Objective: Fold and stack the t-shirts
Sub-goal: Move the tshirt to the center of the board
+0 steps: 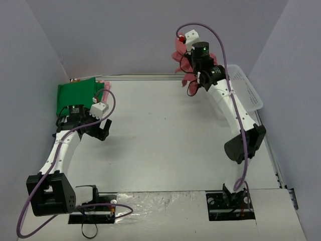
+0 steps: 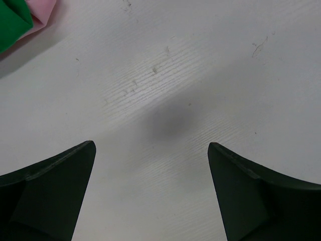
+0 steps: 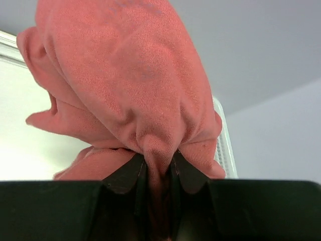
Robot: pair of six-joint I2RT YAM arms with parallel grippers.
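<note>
The right gripper point(image 3: 158, 168) was clenched on the red shirt point(image 3: 125, 75). A pinch of cloth was squeezed between its two fingers point(image 3: 125, 175), which stood almost together. The rest of the shirt bunched in a crumpled lump above the fingertips, and a loose fold stuck out toward 9 o'clock in the wrist view.

From the top camera the right arm was raised and reached toward the far wall. The red shirt hung in the air at about 1 o'clock, over the far edge of the desk point(image 1: 165, 130). The white mesh basket point(image 1: 248, 88) sat at 2 o'clock on the desk, just on the 3 o'clock side of that arm. Its rim also showed behind the cloth in the right wrist view.

The left gripper point(image 2: 150, 150) was released, its jaws spread wide with only bare desk showing between them. It hung low at about 9 o'clock on the desk.

The green shirt point(image 1: 75, 95) lay folded flat in the 10 o'clock corner, just beyond the left gripper, at its 11 o'clock. The pink shirt point(image 1: 104, 85) lay under it, with a strip peeking out along the green shirt's 3 o'clock edge. In the left wrist view a corner of each shirt showed at 11 o'clock, green over pink, well apart from the fingers.
</note>
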